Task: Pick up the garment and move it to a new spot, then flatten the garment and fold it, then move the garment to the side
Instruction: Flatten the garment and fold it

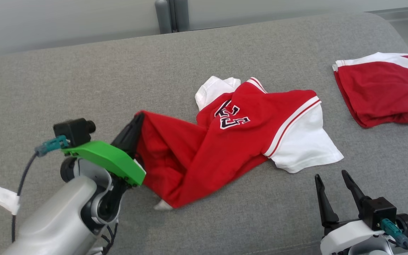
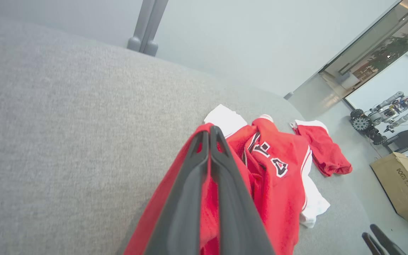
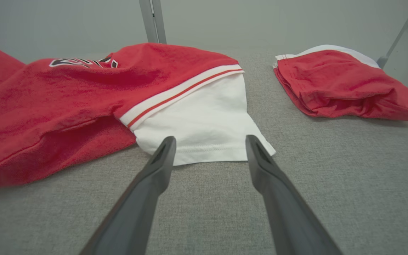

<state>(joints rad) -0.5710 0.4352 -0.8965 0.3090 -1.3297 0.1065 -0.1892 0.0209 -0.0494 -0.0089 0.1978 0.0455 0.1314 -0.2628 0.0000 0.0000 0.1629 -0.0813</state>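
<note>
The garment [image 1: 232, 141] is a red jersey with white sleeves and a black-and-white number, lying crumpled on the grey couch-like surface [image 1: 225, 63]. My left gripper [image 1: 138, 118] is shut on the jersey's red left edge and holds that edge a little raised. In the left wrist view the two fingers [image 2: 186, 191] press together with red cloth [image 2: 278, 191] around them. My right gripper [image 1: 329, 175] stands open low at the right, just short of the white sleeve [image 3: 204, 124], touching nothing.
Folded red shorts with white trim [image 1: 381, 88] lie at the far right of the surface. A metal post [image 1: 170, 14] rises behind it. Beyond the right edge, a cardboard box [image 2: 404, 187] and another robot [image 2: 384, 113] stand on the floor.
</note>
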